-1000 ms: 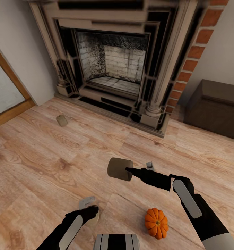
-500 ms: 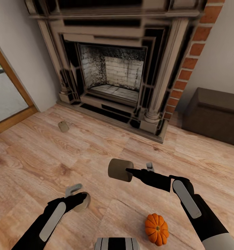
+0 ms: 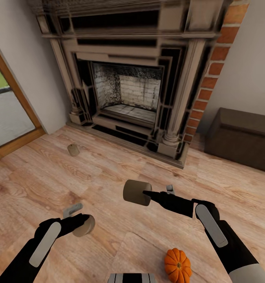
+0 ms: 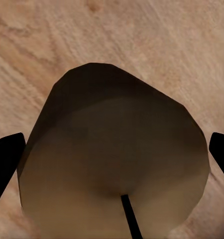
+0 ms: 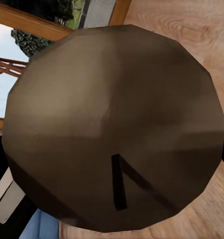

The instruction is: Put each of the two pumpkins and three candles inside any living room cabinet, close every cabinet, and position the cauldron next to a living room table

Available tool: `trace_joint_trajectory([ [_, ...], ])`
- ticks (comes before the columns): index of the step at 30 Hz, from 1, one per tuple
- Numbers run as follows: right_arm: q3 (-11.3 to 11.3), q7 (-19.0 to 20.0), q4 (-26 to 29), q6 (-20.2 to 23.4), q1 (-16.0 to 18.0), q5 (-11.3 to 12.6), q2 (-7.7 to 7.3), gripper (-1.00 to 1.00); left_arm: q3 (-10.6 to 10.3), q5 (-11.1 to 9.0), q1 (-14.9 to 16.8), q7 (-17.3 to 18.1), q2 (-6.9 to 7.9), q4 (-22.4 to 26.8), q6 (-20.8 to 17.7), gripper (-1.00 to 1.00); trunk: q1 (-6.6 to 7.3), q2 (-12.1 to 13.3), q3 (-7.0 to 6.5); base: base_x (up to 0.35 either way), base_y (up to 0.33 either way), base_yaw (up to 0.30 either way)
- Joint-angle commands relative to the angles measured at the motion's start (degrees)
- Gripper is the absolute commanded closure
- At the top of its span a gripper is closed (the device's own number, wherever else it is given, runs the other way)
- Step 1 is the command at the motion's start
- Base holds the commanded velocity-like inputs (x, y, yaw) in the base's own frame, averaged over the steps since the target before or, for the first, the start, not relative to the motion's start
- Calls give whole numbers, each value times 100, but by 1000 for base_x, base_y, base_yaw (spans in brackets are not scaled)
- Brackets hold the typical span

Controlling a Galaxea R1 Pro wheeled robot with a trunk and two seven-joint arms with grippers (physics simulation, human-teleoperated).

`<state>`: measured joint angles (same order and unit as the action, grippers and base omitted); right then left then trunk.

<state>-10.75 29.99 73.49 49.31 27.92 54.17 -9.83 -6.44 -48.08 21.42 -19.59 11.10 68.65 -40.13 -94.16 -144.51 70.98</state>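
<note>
While the robot faced the fireplace [image 3: 128, 86], the right gripper [image 3: 148, 194] was clamped on a candle [image 3: 136, 192] held above the floor [image 3: 108, 169]; the left gripper [image 3: 79, 220] gripped a second candle [image 3: 85, 226]. A third candle [image 3: 73, 149] lay near the hearth, and one pumpkin [image 3: 178, 264] sat below the right arm.

2 candles [image 3: 137, 192] [image 3: 84, 226] held | 1 candle [image 3: 73, 149] on floor | pumpkin [image 3: 178, 265] upright on floor
</note>
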Motion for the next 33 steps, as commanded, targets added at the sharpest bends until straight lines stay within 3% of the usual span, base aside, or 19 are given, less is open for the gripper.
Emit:
trace_joint_trajectory([
  [1,-3,8,-1,3,3,-2,-7,100,-9,-52,2,-72,6,8,-11,100,3,0,-18,0,0,0],
  [9,3,6,-6,-9,3,-2,-7,100,2,-66,2,-70,21,25,-46,100,24,11,-195,0,0,0],
  [13,3,7,-110,-9,3,5,-8,100,27,-76,2,-55,23,44,-255,100,34,16,-284,0,0,0],
  [17,3,14,-168,-10,3,6,-9,100,293,-83,-11,-47,24,263,-421,100,45,21,-373,0,0,0],
  [21,4,16,-183,-15,3,6,-10,100,701,-80,-37,-45,14,724,-1052,100,55,27,-461,0,0,0],
  [24,3,15,-186,-18,3,6,-10,100,1261,-79,-41,-45,7,897,-1413,100,63,31,-528,0,0,0],
  [25,3,15,-186,-18,3,6,-10,100,1357,-79,-41,-45,7,909,-1437,100,63,31,-528,0,0,0],
  [30,3,9,-186,-18,3,5,-5,100,1592,-79,-42,-56,-19,945,-1577,100,63,31,-528,0,0,0],
  [33,3,7,-187,-18,3,6,-6,100,1672,-84,-42,-61,-14,995,-1629,100,70,35,-594,0,0,0],
])
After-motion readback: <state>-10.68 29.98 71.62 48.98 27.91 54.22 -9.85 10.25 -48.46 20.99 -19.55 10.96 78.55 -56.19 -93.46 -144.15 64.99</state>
